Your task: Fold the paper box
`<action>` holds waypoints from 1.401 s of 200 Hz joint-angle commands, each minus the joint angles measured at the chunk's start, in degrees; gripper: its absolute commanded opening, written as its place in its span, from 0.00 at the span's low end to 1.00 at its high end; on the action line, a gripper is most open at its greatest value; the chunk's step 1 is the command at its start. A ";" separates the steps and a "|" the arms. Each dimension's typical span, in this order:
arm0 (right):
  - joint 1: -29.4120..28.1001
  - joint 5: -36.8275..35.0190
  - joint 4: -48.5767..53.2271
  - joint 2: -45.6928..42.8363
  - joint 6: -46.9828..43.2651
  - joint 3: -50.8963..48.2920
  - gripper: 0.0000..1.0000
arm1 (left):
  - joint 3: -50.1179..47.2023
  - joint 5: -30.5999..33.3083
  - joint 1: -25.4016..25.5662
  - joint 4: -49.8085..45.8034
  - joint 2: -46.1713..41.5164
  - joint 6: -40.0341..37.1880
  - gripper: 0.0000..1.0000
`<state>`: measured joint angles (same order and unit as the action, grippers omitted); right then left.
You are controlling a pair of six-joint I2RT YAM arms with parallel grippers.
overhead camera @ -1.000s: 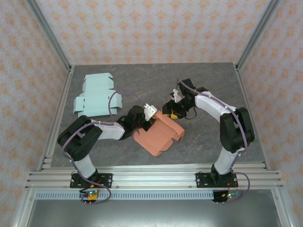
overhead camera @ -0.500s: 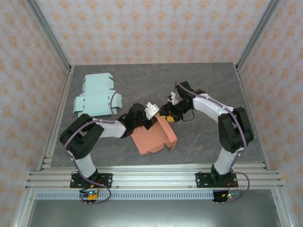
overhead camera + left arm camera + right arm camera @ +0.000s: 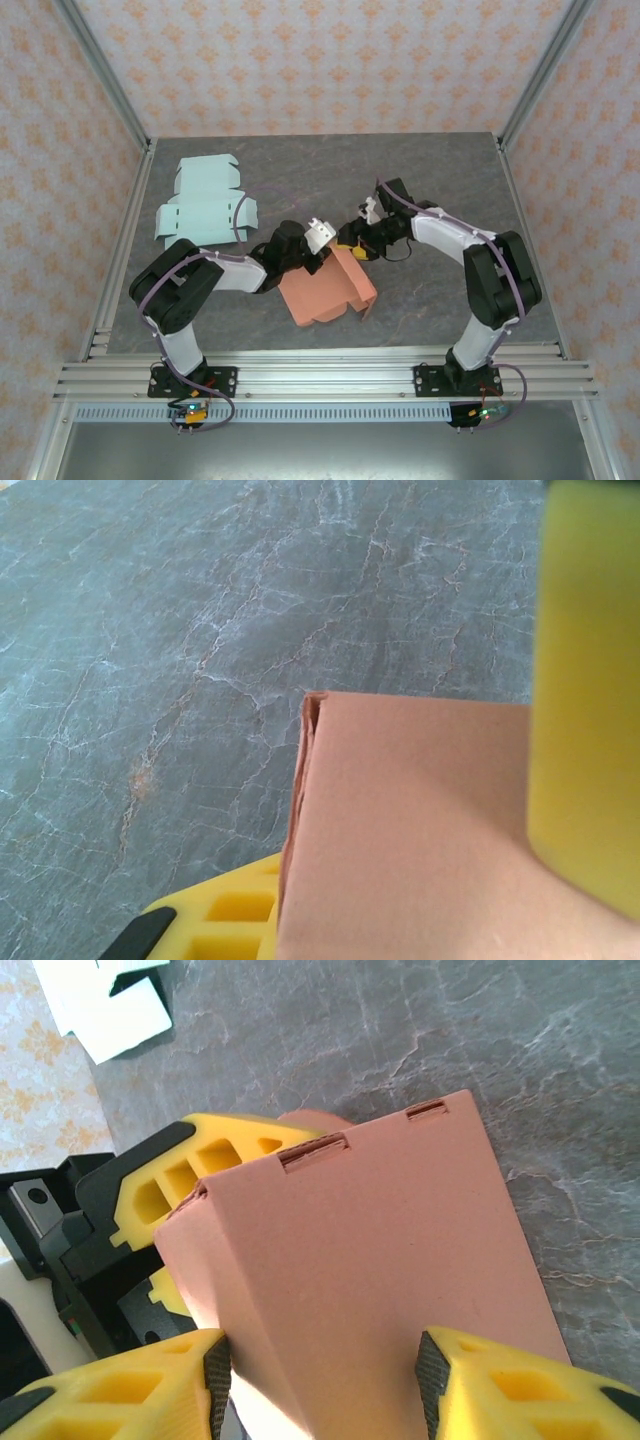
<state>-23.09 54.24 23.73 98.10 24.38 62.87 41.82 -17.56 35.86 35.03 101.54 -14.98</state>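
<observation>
Paper box (image 3: 420, 830) cropped at the bottom edge.

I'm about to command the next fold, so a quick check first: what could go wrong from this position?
The left gripper pinches the orange box only near a corner, so a pull could make the card slip out or tear. The right gripper straddles the raised panel close beside it, so the two grippers might collide on the next move.

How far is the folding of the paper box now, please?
Done: the orange box is creased and partly raised off the table. In hand: the left gripper pinches one edge; the right gripper straddles a panel. Left: its ends look open, and the pale blue blank lies flat, untouched.
</observation>
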 commanded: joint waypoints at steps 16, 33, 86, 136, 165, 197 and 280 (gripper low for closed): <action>-0.43 -5.30 -3.10 -2.13 2.07 -2.37 0.53 | -1.37 -0.33 0.16 2.19 1.47 -2.09 0.19; -0.50 -5.50 -4.37 -1.05 2.48 -3.14 0.52 | -1.54 -2.25 -0.15 1.99 1.28 -2.61 0.28; -1.06 -6.01 -7.34 -0.36 4.83 -3.85 0.50 | 0.52 -2.31 -0.31 -0.80 2.25 -2.72 0.29; -1.25 -6.95 -12.85 -3.56 5.82 -7.28 0.51 | 2.73 -3.28 -1.80 -3.22 3.55 -1.07 0.09; -1.20 -9.20 -15.13 -8.67 3.45 -9.93 0.55 | 0.99 -3.71 -3.11 -0.57 3.19 -0.03 0.01; -1.25 -15.67 -19.66 -20.56 1.76 -14.66 0.63 | -0.07 -2.05 -3.60 -0.75 1.86 1.82 0.00; -1.36 -29.20 -19.44 -49.43 -24.28 -27.89 0.79 | -4.12 -1.86 -6.70 -3.68 -7.54 5.39 0.00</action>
<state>-24.16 28.03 3.49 53.17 11.57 37.95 38.20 -20.49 30.39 33.08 98.41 -11.60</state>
